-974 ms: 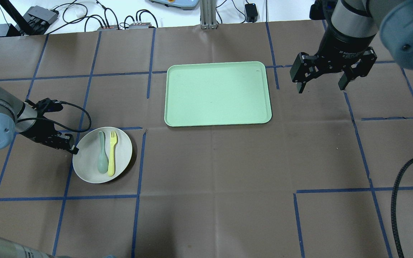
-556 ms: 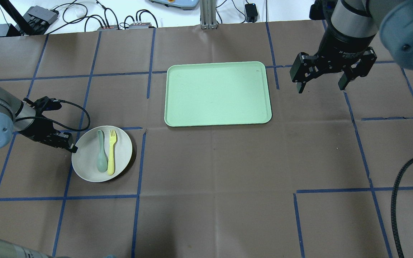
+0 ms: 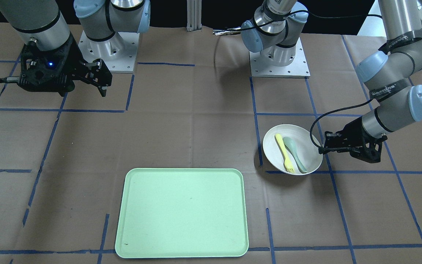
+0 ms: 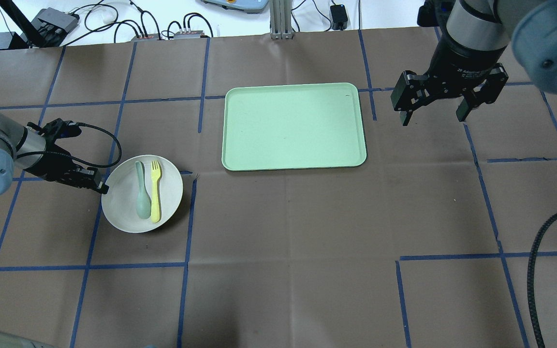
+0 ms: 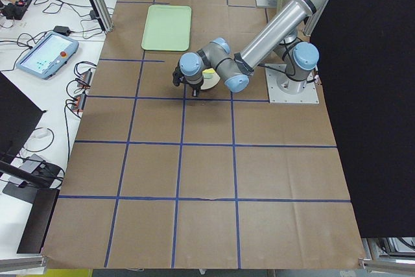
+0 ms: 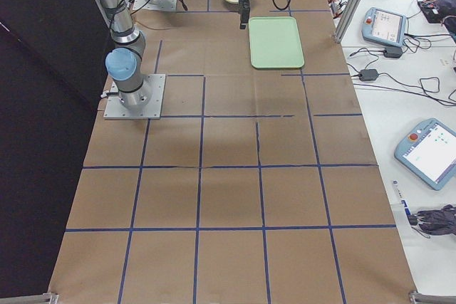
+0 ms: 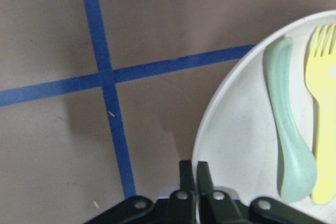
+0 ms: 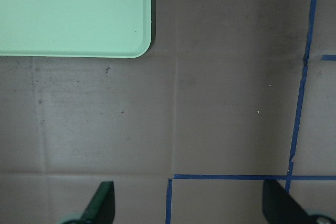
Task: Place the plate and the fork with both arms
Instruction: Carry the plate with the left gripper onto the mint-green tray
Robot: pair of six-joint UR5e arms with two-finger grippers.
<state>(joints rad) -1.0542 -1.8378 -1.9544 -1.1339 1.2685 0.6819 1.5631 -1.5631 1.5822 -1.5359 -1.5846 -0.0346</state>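
Observation:
The off-white plate [image 4: 124,203] is at the table's left, with the pale yellow fork [image 4: 155,191] and a grey-green spoon [image 4: 142,195] lying in it. My left gripper [image 4: 102,186] is shut on the plate's left rim; the left wrist view shows the closed fingertips [image 7: 193,169] pinching the plate's rim [image 7: 236,145], beside the spoon [image 7: 291,140] and fork [image 7: 323,103]. In the front view the plate [image 3: 275,146] casts a shadow beneath and looks slightly raised. My right gripper [image 4: 433,118] is open and empty, hovering right of the tray.
The pale green tray [image 4: 293,125] lies at the table's centre back, bare inside; its corner shows in the right wrist view [image 8: 73,14]. Blue tape lines cross the brown table. Cables and boxes lie beyond the far edge. A black cable [image 4: 535,270] hangs at the right.
My left gripper has lifted the plate, with fork and spoon, slightly and moved it a little. The right arm has not moved.

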